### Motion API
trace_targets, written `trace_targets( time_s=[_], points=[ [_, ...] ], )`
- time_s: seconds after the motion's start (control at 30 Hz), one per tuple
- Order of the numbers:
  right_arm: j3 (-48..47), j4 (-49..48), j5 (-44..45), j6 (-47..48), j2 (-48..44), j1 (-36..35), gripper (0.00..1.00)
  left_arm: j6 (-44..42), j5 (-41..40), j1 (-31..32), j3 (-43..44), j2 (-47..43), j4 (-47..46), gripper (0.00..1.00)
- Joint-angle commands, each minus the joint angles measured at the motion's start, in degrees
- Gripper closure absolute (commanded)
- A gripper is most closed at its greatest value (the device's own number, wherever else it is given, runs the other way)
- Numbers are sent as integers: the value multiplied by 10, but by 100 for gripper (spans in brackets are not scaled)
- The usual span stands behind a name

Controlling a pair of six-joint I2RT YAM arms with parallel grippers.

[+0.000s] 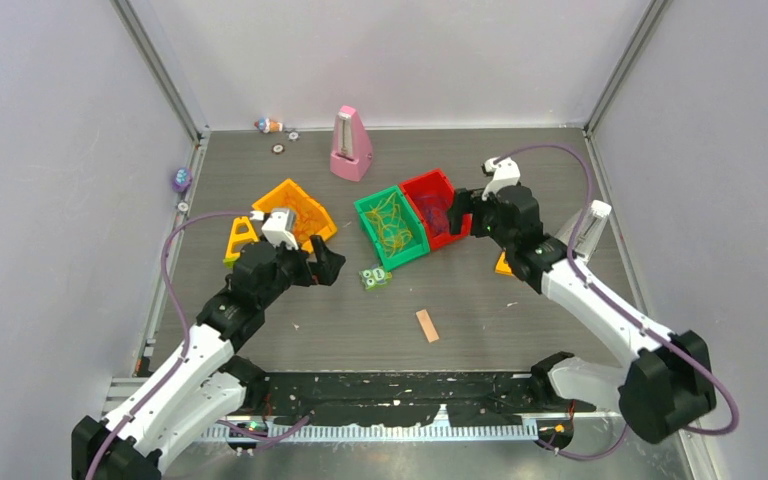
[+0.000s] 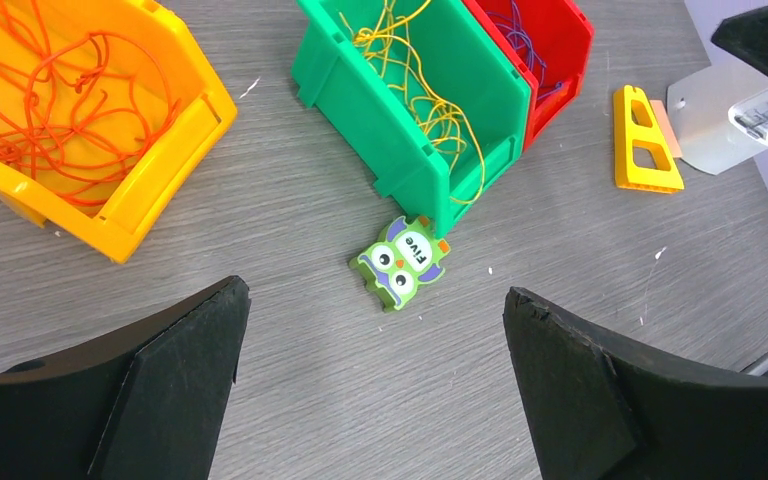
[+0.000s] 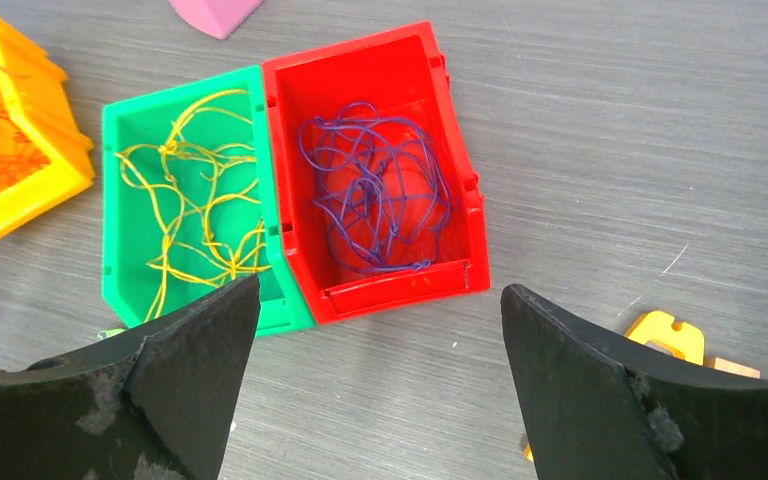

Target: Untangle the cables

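Observation:
The orange cables [image 2: 50,100] lie in the orange bin [image 1: 295,208]. The yellow-green cables [image 3: 195,205] lie in the green bin [image 1: 372,205], with one strand hanging over its front wall [image 2: 475,165]. The dark purple cables [image 3: 375,195] lie in the red bin [image 1: 428,185]. My left gripper [image 1: 328,265] is open and empty, above the table between the orange and green bins. My right gripper [image 1: 460,212] is open and empty, at the red bin's right side.
A green owl block [image 1: 375,279] lies in front of the green bin. A pink metronome [image 1: 350,145] stands at the back. A tan stick [image 1: 427,325] lies mid-table. Yellow plastic pieces [image 1: 241,238] [image 3: 665,335] lie by each arm. Small items sit at the back left corner [image 1: 270,126].

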State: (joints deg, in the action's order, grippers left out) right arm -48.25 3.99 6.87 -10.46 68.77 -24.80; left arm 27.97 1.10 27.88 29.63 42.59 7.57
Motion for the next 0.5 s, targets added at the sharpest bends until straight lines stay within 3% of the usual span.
trace_targets(
  time_s=[0.0,0.47],
  points=[
    [66,-129,-17,26,-86,-1,4,-13,-7,6,-11,-18,-19,1],
    [257,-264,-28,99,-250,-1,4,-10,-114,11,-75,-59,-39,1]
  ],
)
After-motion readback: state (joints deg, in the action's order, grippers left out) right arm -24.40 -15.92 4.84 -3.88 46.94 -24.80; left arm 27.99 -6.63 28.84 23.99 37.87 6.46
